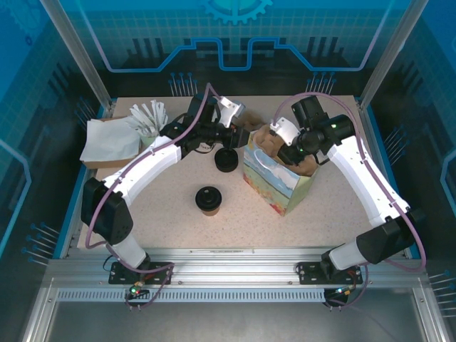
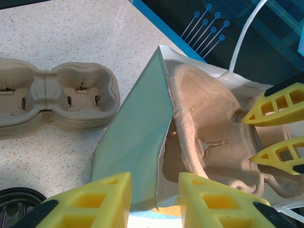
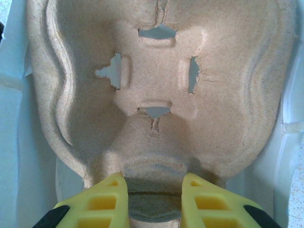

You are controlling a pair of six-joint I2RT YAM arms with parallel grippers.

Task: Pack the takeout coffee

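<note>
Takeout coffee (image 1: 208,199) sits near-left of the bag (image 1: 274,182), closer to the left tool (image 2: 154,180) (grip on bag unclear); right tool (image 3: 154,179) pinches the carrier (image 3: 156,71).

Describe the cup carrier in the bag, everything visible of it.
The cup carrier is brown moulded pulp with rounded wells and ragged slots cut in them. It lies roughly flat, partly inside the open paper bag, its top sticking out. The right gripper clamps its middle ridge; the bag's white walls lie on either side.
</note>
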